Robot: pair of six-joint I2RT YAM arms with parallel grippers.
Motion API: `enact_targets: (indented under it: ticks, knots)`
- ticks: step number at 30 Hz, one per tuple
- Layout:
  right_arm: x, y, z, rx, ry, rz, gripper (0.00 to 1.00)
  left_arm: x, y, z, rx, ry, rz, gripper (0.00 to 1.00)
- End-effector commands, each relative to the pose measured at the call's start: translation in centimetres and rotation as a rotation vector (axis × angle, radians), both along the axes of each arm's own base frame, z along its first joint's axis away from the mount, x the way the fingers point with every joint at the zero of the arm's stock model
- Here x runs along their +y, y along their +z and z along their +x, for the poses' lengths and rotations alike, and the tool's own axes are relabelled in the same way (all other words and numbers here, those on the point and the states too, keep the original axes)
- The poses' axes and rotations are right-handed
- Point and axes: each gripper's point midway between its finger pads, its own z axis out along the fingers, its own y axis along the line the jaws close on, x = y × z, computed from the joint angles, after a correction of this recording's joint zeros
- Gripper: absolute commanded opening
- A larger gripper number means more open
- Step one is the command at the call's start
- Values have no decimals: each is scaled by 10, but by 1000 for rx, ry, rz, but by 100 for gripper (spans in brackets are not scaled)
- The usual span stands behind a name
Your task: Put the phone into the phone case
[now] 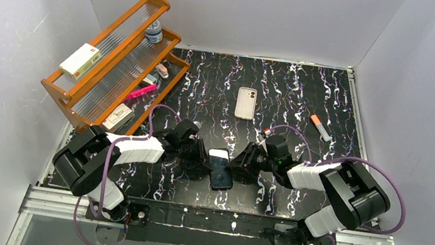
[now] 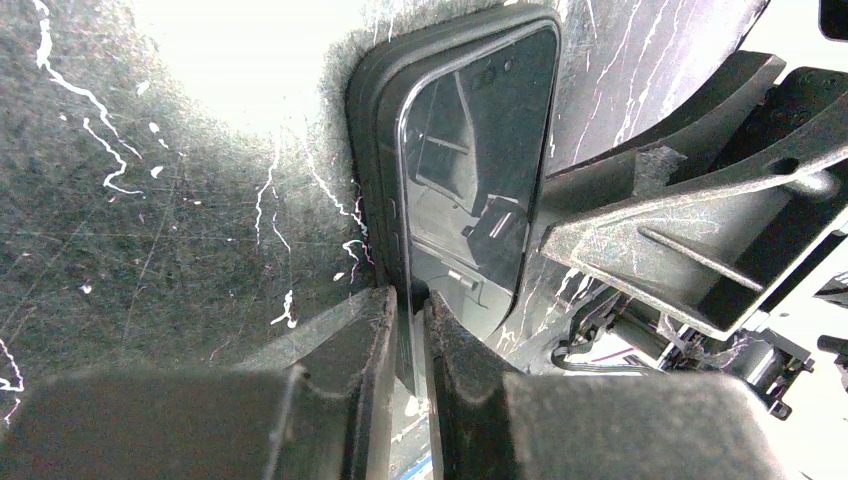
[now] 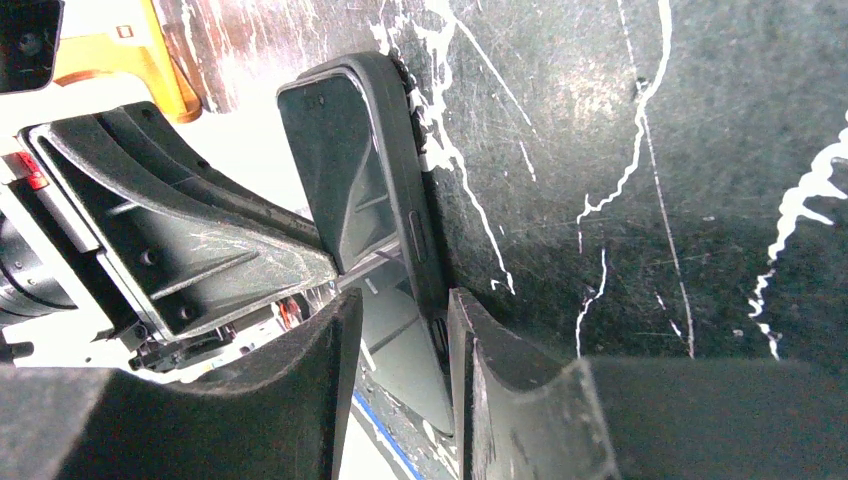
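The black phone (image 1: 220,168) is at the near middle of the mat, between my two grippers and lying about flat, screen up. In the left wrist view its glossy screen (image 2: 470,170) faces up, and my left gripper (image 2: 410,300) is shut on its near edge. In the right wrist view the phone (image 3: 345,170) is between the fingers of my right gripper (image 3: 400,305), against the right finger, with a gap to the left finger. From above, the left gripper (image 1: 206,160) and the right gripper (image 1: 238,163) flank the phone. The cream phone case (image 1: 245,102) lies flat farther back, apart from both.
A wooden rack (image 1: 116,62) with small items stands at the back left. An orange-capped marker (image 1: 321,127) lies at the right of the black marbled mat (image 1: 310,91). White walls close in three sides.
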Motion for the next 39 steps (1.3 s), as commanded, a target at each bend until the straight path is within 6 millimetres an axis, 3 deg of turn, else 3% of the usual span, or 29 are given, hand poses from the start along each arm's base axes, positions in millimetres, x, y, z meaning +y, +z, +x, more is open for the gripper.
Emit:
enact_targets:
  ticks: [1,9,14,21,25,27,29,30,36,39]
  knots:
    - [38,64,-8,-96,145,278,44,-6,-1,-17,31,-42,-29,8]
    - [39,71,-13,-121,170,355,44,-6,-5,-21,40,-65,-24,8]
    - [37,56,-13,-90,158,311,43,-7,-3,-19,37,-63,-30,9]
    - [38,43,-13,-67,158,291,34,-10,5,-20,39,-33,-77,9]
    - [37,44,-11,-78,156,285,21,-9,12,-20,21,-28,-94,9]
    - [36,49,-11,-99,165,290,13,-9,21,-17,-7,-28,-95,17]
    - [35,57,-11,-119,179,302,4,-4,32,-11,-47,-28,-67,41]
    - [33,62,-10,-134,185,311,1,-4,43,-4,-85,-23,-59,47]
    - [26,102,-8,-255,237,360,1,15,99,18,-201,35,-81,75]
    - [21,132,-10,-350,260,401,1,22,134,27,-261,48,-149,91]
